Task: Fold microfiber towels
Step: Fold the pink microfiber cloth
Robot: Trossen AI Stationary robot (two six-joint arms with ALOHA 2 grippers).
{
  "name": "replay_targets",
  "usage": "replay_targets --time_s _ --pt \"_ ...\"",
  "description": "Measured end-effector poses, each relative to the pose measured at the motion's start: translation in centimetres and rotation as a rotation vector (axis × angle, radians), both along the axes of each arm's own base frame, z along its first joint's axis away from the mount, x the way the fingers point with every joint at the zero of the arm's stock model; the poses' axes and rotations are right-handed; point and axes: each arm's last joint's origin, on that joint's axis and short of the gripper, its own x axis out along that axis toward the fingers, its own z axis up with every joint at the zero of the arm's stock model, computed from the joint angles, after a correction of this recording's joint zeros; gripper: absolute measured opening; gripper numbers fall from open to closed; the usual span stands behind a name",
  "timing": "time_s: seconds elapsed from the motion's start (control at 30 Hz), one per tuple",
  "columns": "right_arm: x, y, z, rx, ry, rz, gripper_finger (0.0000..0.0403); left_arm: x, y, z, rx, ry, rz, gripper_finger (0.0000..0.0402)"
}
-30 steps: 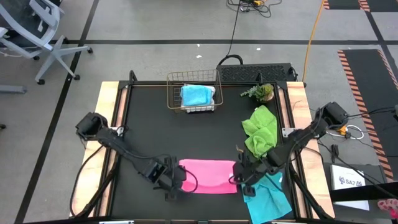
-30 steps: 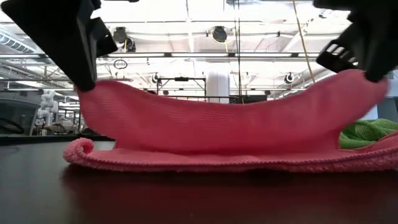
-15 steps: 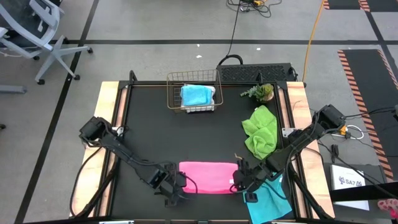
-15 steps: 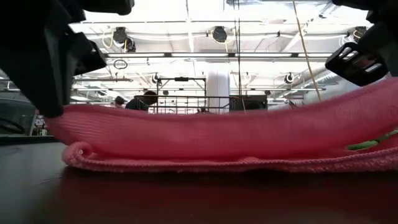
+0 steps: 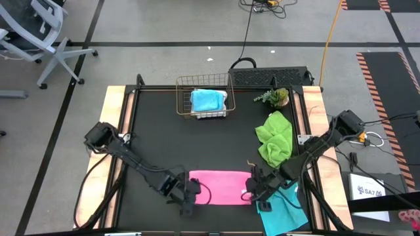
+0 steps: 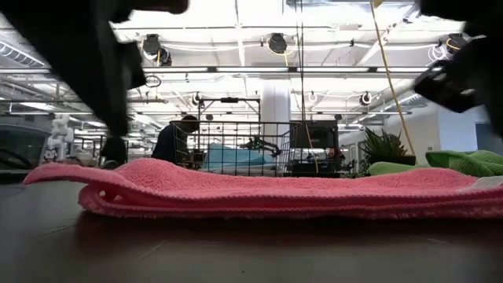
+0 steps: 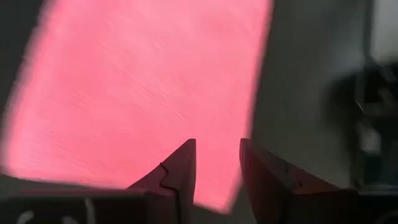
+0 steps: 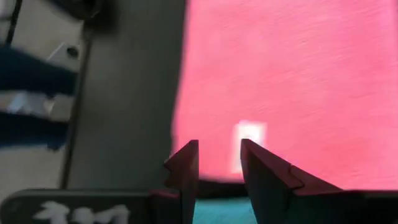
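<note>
The pink towel (image 5: 220,187) is lying folded over on itself at the near edge of your table (image 5: 164,144), two layers showing in the low view (image 6: 267,192), flat and loose. Your left gripper (image 5: 188,195) is sitting just off its left end, fingers (image 7: 180,171) parted with nothing between them, the pink cloth showing beyond the tips. Your right gripper (image 5: 254,191) is sitting at the right end, fingers (image 8: 185,168) likewise spread and empty, a small white tag (image 8: 247,135) on the towel showing just ahead of them. Both are let go.

Around it: a cyan towel (image 5: 283,210) is lying crumpled just right of the pink one, partly under your right arm. The green towel (image 5: 275,139) is bunching up farther back on the right, and the plant (image 5: 275,98) is standing behind that. At the back centre the basket (image 5: 203,98) is holding another cyan towel (image 5: 207,99). In the low view the two grippers are looming dark at either top corner, blocking some of the room.

The table is black with wooden side rails. Beyond it, you're seeing grey floor with dark tape lines, an office chair (image 5: 36,33) at the far left, and cables trailing off the back. A person (image 6: 169,141) is showing behind the basket in the low view.
</note>
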Motion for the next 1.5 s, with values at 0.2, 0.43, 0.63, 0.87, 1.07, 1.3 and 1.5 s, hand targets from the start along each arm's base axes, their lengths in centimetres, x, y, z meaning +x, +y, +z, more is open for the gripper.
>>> replay_targets --time_s 0.2,0.43,0.63,0.87,1.07,1.3,1.5 --pt "1.2 -2.2 -0.1 -0.028 0.016 -0.069 0.0072 1.3 2.6 0.4 0.146 -0.081 0.113 0.0097" --pt "1.3 -3.2 -0.4 -0.054 0.043 -0.077 0.0007 2.1 4.6 -1.1 0.097 0.051 0.085 0.0030" --pt "0.7 -3.6 -1.6 -0.050 0.060 -0.103 0.0001 2.0 4.7 -2.2 0.128 0.111 0.040 0.0009" --pt "-0.3 -4.8 -3.9 -0.042 0.072 -0.168 0.0000 1.9 5.3 -3.5 0.172 0.177 0.052 0.0009" --pt "-0.1 -6.9 -4.6 -0.088 0.063 -0.203 0.0000 2.5 6.1 -4.3 0.212 0.185 0.045 0.0003" --pt "0.7 -9.6 -4.7 -0.159 0.045 -0.185 0.0000 3.1 8.4 -4.4 0.273 0.193 0.117 0.0012" --pt "1.0 -11.6 -4.9 -0.208 0.062 -0.188 0.0000 2.8 10.5 -4.5 0.298 0.284 0.157 0.0007"
